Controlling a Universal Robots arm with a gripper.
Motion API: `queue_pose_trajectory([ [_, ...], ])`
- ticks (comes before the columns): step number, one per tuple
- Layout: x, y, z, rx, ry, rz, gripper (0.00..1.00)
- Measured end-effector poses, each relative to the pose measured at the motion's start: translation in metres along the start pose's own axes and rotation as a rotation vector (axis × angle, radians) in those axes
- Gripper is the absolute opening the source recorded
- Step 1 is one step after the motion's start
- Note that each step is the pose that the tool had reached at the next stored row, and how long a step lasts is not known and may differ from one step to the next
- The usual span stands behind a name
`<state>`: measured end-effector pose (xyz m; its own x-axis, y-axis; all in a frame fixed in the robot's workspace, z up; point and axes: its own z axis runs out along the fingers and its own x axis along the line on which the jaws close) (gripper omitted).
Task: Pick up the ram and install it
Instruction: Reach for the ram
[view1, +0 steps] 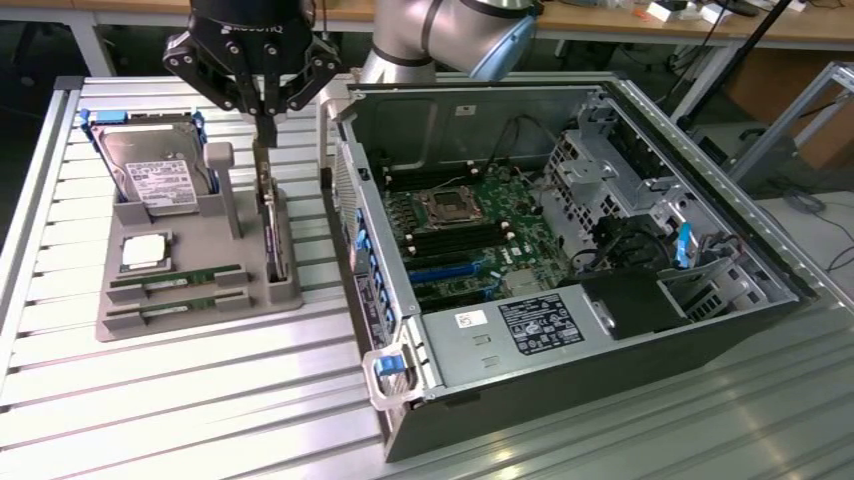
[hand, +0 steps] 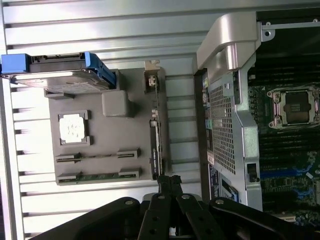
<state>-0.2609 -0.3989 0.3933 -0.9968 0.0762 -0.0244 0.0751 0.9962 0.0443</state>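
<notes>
The pincer (view1: 264, 135), pressed shut, hangs well apart from the ram (view1: 175, 279) in its tray (view1: 200, 245).

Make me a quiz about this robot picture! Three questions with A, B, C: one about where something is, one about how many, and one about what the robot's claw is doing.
1. Where are the ram sticks?
A) in the grey holder
B) in a cardboard box
C) between the robot's fingers

2. How many ram sticks lie in the grey holder?
A) one
B) two
C) four

3. How does the gripper stand?
A) wide open
B) shut
C) squeezing a ball

Answers:
1 A, the thin green sticks rest in slots at one end of the grey holder.
2 B, two sticks lie side by side there.
3 B, the fingertips are pressed together above the holder, with nothing between them.
</notes>
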Motion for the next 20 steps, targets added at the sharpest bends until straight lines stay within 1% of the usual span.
queue_pose_trajectory([
  [20,0.017,-0.0013,-0.0005,0.0000,0.0000,0.000,0.10],
])
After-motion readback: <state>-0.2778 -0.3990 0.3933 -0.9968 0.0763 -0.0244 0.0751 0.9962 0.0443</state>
